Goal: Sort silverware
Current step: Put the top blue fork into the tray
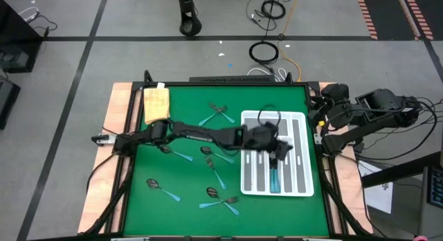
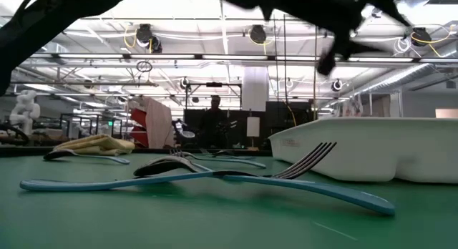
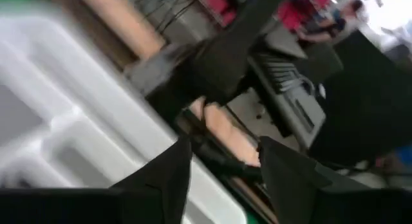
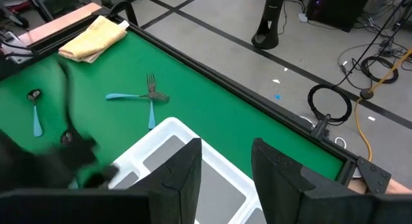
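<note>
High view looks straight down; low view skims the counter (image 2: 215,220); both share the white tray (image 1: 299,154).

From my station: the left arm (image 1: 201,134) spans the green mat (image 1: 187,206) crosswise, blocking its centre. Scattered silverware (image 1: 221,199) clutters the near strip. I see two crossed forks between the yellow cloth (image 1: 156,103) and white tray (image 1: 304,189).

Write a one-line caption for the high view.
Left gripper open over the white tray, loose silverware scattered on the green table, right gripper parked aside.
</note>
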